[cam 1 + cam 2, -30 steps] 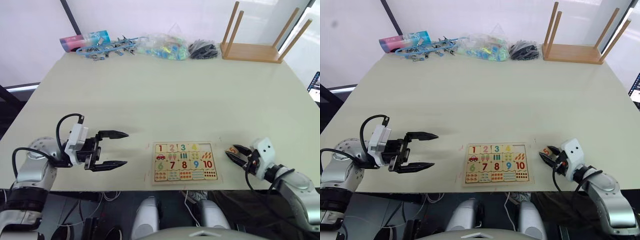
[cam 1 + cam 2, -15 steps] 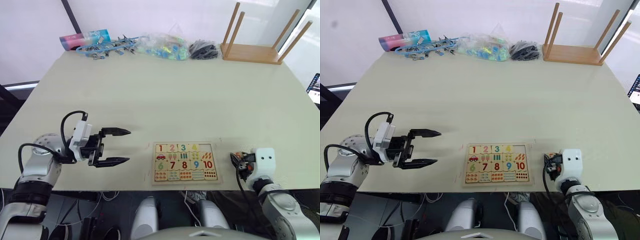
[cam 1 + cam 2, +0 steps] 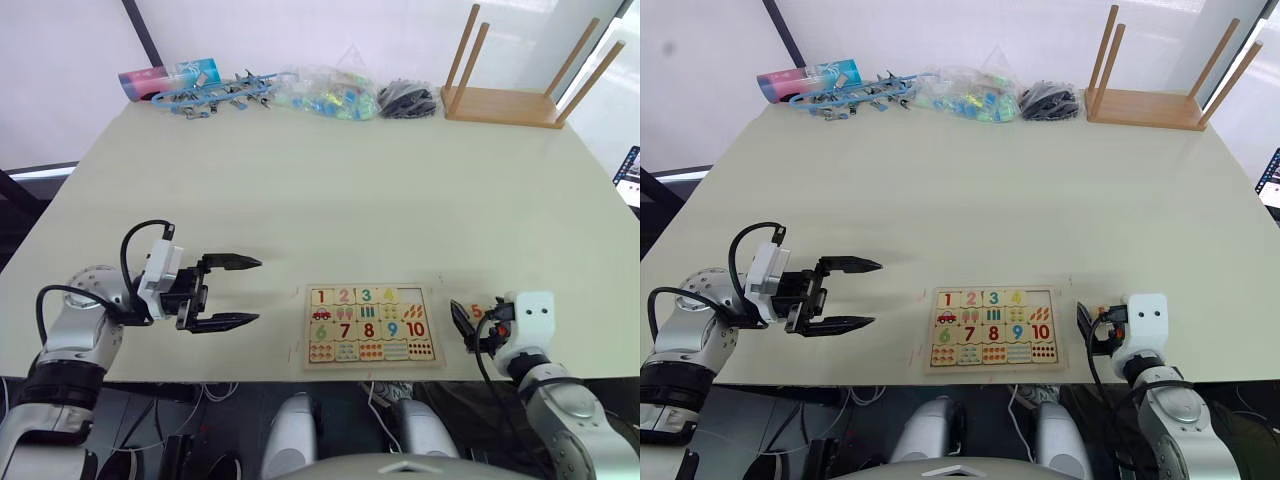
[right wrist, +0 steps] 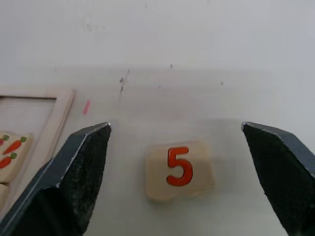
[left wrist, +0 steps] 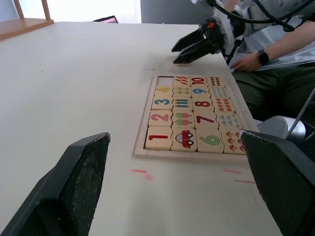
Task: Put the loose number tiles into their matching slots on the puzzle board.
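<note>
Tile 5 [image 4: 180,170] lies flat on table [image 3: 330,190], just right of puzzle board [image 3: 368,324], between spread fingers of right gripper [image 4: 178,172] — just released. Empty slot [image 4: 24,114] at board's top-right corner; tiles 1 to 4 seated. Left gripper [image 3: 236,292] wide open, empty, well left of board. Risks: thin tile slips or tips when pinched off-centre; edge catches board rim on insertion. Tile's orientation against slot hard to judge.
</note>
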